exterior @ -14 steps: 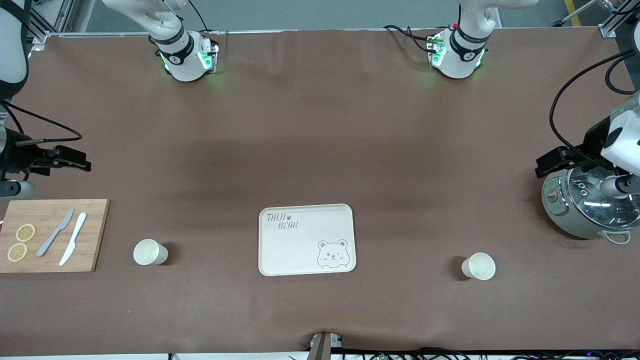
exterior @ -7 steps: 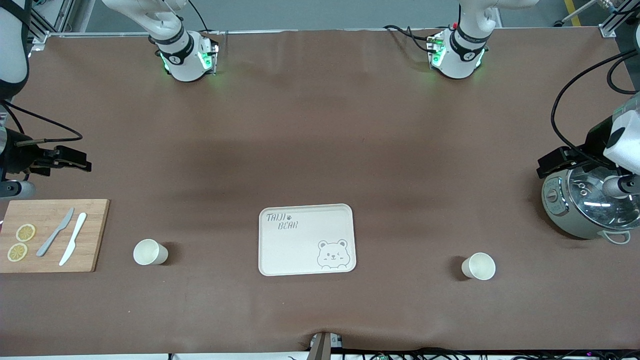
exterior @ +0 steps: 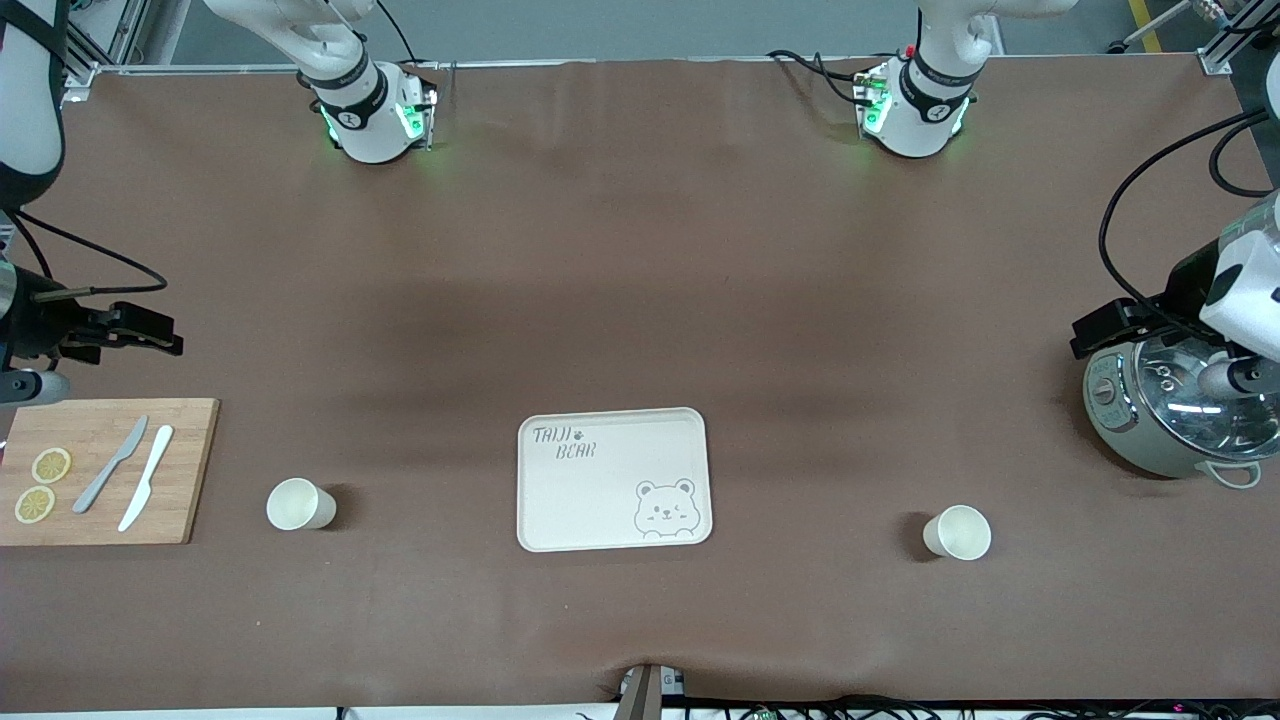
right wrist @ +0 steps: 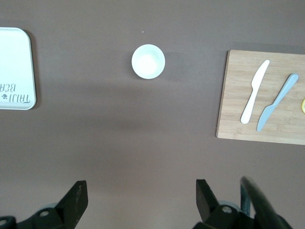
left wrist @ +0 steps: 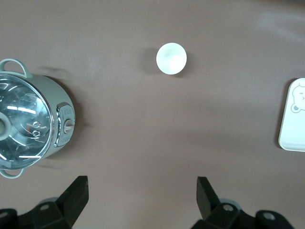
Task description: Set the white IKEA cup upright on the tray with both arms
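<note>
The cream tray (exterior: 612, 478) with the bear print lies mid-table, with nothing on it. One white cup (exterior: 298, 504) stands mouth up between the tray and the cutting board, and shows in the right wrist view (right wrist: 148, 61). A second white cup (exterior: 957, 532) stands mouth up toward the left arm's end and shows in the left wrist view (left wrist: 171, 58). My right gripper (exterior: 150, 332) hangs open over bare table beside the board (right wrist: 140, 186). My left gripper (exterior: 1100, 328) hangs open over bare table beside the pot (left wrist: 141, 183). Both hold nothing.
A wooden cutting board (exterior: 190, 470) with two knives (exterior: 130, 475) and lemon slices (exterior: 42, 483) lies at the right arm's end. A grey pot with a glass lid (exterior: 1170, 420) stands at the left arm's end.
The right gripper has drifted slightly toward the cutting board. The left arm has stayed over the pot. Cups and tray have not moved.
</note>
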Robot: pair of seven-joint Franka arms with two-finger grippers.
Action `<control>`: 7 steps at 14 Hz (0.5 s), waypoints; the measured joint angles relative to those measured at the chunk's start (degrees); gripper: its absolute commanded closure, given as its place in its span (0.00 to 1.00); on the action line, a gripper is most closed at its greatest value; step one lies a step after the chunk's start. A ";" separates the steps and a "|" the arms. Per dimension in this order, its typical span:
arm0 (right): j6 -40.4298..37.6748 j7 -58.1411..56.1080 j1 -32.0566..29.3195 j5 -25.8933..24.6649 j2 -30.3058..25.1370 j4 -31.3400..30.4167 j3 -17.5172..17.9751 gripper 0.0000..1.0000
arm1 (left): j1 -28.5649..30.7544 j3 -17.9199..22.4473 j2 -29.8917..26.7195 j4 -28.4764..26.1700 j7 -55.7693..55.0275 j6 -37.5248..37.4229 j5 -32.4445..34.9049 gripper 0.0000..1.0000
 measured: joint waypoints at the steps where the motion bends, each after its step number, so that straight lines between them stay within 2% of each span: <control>1: 0.76 0.00 0.00 0.00 0.75 -0.10 0.00 0.00 | 0.02 0.02 0.80 -0.07 0.00 0.15 0.00 0.00; 7: 5.30 0.00 0.01 0.00 6.74 -0.35 0.01 0.00 | 0.06 0.06 8.51 -0.46 0.00 7.31 0.17 0.00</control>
